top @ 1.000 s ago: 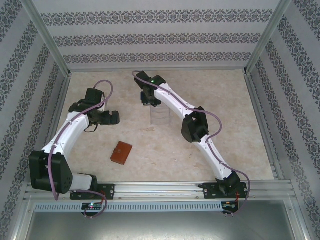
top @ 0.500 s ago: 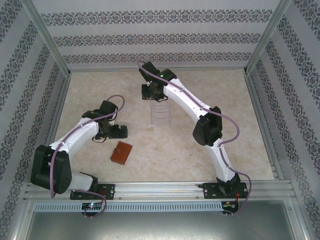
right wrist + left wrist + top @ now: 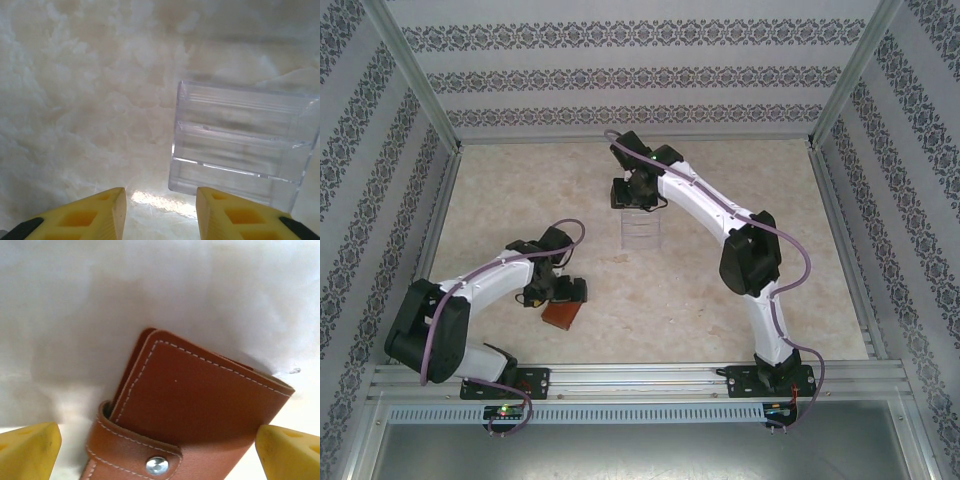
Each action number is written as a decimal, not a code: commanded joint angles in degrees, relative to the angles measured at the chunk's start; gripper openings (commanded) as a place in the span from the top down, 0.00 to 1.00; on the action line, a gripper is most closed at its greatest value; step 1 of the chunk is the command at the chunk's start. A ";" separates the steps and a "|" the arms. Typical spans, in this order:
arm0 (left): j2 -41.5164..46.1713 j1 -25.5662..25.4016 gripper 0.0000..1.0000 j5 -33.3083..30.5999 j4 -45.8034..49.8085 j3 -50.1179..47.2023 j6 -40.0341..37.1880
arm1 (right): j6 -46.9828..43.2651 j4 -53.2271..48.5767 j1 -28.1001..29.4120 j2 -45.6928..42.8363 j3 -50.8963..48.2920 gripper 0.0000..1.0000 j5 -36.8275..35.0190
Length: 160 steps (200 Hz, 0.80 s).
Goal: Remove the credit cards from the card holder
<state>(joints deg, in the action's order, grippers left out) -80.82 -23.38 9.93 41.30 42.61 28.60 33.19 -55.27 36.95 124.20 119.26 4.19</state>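
**Left gripper newly stationed over the closed card holder**

Item: small reddish-brown leather folding card holder (image 3: 200,405), white-stitched, strap tab fastened by a metal snap (image 3: 157,465).
Location: flat on the pale marbled table (image 3: 800,260), toward the near edge, left of centre. Its position is unchanged over the last second.
Condition: shut; no credit cards visible.

Left gripper (image 3: 563,291): has come down from further back and now hangs directly over the holder. Its yellow fingers (image 3: 30,450) are spread wide, one on either side of it, with no contact evident.

Right gripper (image 3: 160,215): has risen and hangs just above the clear ribbed plastic stand (image 3: 240,150). Fingers moderately apart and widening, nothing between them.

Assessment: extraction not begun. The left arm's arrival suggests a first grasp of the holder comes next. The snap must be undone before any card comes out.
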 commanded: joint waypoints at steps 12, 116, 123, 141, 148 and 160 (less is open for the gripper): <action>-1.41 -2.80 0.00 3.34 -1.14 -0.53 1.46 | -0.75 2.19 -0.13 -4.17 -3.43 0.58 1.08; -5.49 -9.60 0.04 -1.36 2.48 2.45 5.68 | -1.20 3.54 0.05 -6.03 -8.32 0.57 1.31; -6.28 -9.73 0.04 -1.52 2.54 2.73 5.68 | -1.44 3.47 -0.03 -6.26 -8.68 0.57 1.28; -7.78 -10.07 0.04 -2.00 2.45 3.26 5.85 | -1.58 3.57 -0.38 -7.19 -10.05 0.57 0.85; -8.16 -10.24 0.06 -2.11 2.45 3.55 5.85 | -1.59 3.84 -0.60 -7.76 -10.77 0.57 0.72; -8.61 -10.54 0.09 -2.19 2.57 4.16 5.83 | -1.59 4.42 -0.90 -8.93 -12.24 0.57 0.64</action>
<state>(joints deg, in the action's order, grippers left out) -87.35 -32.71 8.84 43.68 45.69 33.65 32.58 -51.68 36.84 119.59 109.34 5.43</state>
